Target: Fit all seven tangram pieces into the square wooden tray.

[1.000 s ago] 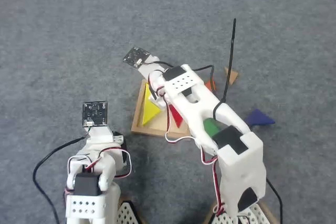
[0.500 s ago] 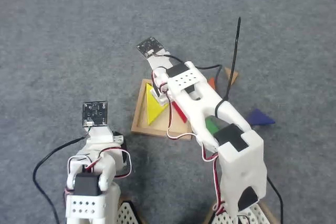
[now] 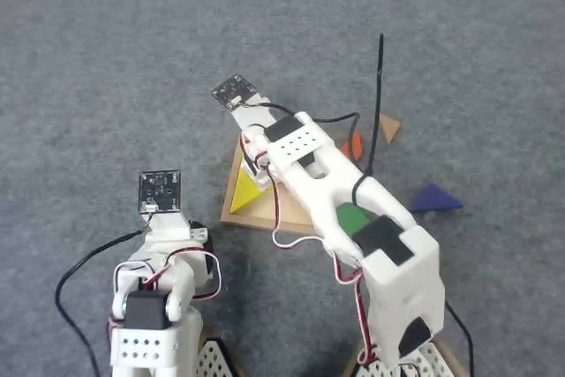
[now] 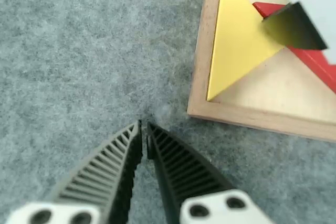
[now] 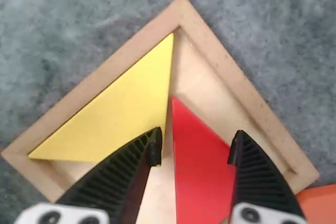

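Wooden tray (image 5: 226,72) on grey carpet (image 4: 79,51) holds yellow triangle (image 5: 115,114) beside red triangle (image 5: 202,182), right gripper (image 5: 194,142) spread over the red tip, perhaps touching, left gripper (image 4: 144,127) pressed together nearby.

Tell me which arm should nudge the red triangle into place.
Right, most likely: the right gripper hangs open over the tray, a finger on either side of the red triangle. The left gripper is shut above the grey mat, outside the tray.

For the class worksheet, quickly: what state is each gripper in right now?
Left gripper: closed, holding nothing, over the carpet.
Right gripper: open, holding nothing, over the red triangle in the tray.
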